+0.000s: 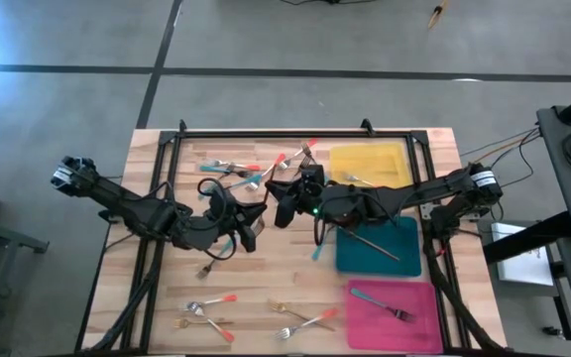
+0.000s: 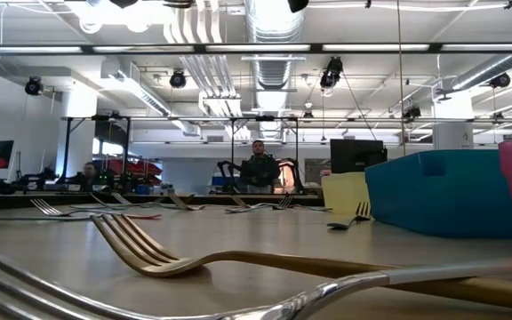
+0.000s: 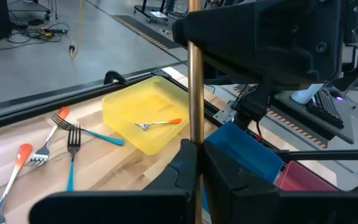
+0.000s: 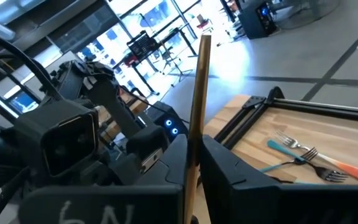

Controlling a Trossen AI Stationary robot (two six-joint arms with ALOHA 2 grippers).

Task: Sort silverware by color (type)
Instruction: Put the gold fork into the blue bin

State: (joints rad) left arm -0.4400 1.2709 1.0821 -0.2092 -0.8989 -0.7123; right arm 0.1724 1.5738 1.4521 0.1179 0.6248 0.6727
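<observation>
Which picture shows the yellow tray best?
The left wrist view: the yellow tray fills its middle, and you see one orange-handled fork lying inside. The high view shows the tray from above, but smaller. The low view catches only its side edge. The right wrist view does not show it.

Both arms crowd the wooden worktop (image 1: pixel 266 278) centre; you have bare wood between the near scattered forks (image 1: pixel 211 315) and them.
</observation>
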